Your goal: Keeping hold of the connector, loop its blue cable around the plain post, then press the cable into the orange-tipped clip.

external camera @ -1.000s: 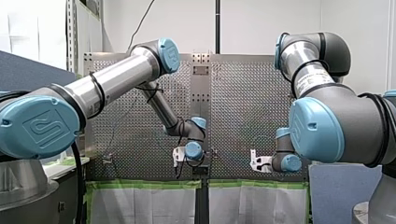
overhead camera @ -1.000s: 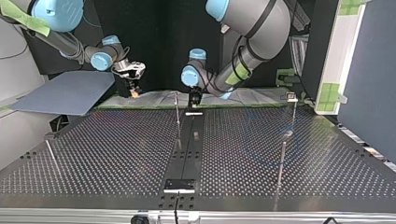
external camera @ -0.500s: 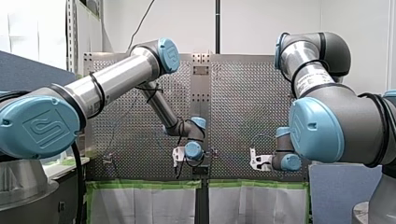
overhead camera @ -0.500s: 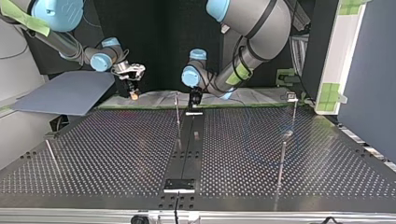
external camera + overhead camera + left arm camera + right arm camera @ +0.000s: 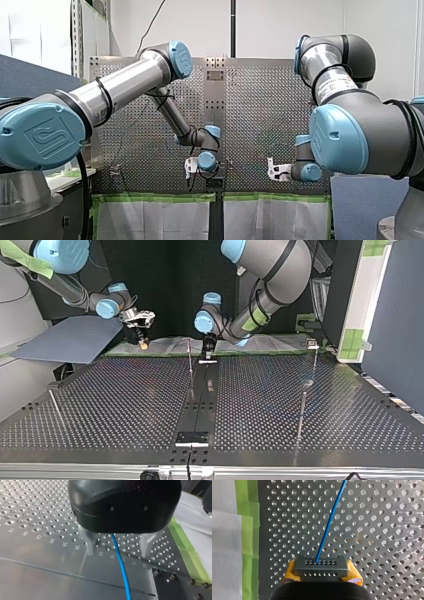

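Blue cable [image 5: 329, 522]: one, leaving one connector [image 5: 321, 566]
Right tool [image 5: 322, 572]: yellow pads clamped on connector
Left tool [image 5: 118, 546]: fingers spread, cable passed between
Posts [image 5: 190, 365]: four on surface [image 5: 125, 400]

Left arm [image 5: 270, 260] low, jaws apart; right arm [image 5: 70, 287] hovering, jaws clamped

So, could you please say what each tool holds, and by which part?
My right tool clamps the connector by its two short ends; my left tool is open, the blue cable passing between its fingers.
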Controlling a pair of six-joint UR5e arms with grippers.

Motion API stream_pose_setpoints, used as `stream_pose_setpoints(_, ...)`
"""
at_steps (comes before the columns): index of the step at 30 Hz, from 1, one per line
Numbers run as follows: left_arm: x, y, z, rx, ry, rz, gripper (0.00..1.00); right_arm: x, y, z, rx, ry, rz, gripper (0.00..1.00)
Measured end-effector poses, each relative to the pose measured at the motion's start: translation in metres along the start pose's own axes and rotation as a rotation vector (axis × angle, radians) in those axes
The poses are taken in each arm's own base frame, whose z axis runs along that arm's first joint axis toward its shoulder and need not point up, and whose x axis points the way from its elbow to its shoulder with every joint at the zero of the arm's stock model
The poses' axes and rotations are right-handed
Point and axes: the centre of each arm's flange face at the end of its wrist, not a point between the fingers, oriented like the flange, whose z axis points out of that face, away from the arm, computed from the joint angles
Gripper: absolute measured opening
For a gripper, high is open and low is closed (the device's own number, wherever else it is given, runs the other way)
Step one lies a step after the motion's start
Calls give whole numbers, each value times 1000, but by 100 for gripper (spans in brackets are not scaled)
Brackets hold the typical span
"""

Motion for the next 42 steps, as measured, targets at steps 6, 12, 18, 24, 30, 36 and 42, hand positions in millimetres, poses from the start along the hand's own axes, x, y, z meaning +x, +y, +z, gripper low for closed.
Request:
stream_pose_setpoints(6,0,0,0,0,0,0,100,1,1,1,-1,3,6,0)
stream_pose_setpoints(12,0,0,0,0,0,0,100,2,1,2,-1,6,8,0)
stream_pose_setpoints(18,0,0,0,0,0,0,100,2,1,2,-1,7,9,0)
stream_pose_setpoints(24,0,0,0,0,0,0,100,2,2,1,-2,6,10,0)
stream_pose_setpoints(30,0,0,0,0,0,0,100,1,1,1,-3,-1,14,0)
stream_pose_setpoints(36,0,0,0,0,0,0,100,0,0,1,-5,-6,15,0)
stream_pose_setpoints(42,0,0,0,0,0,0,100,-1,-1,-1,-15,-25,28,0)
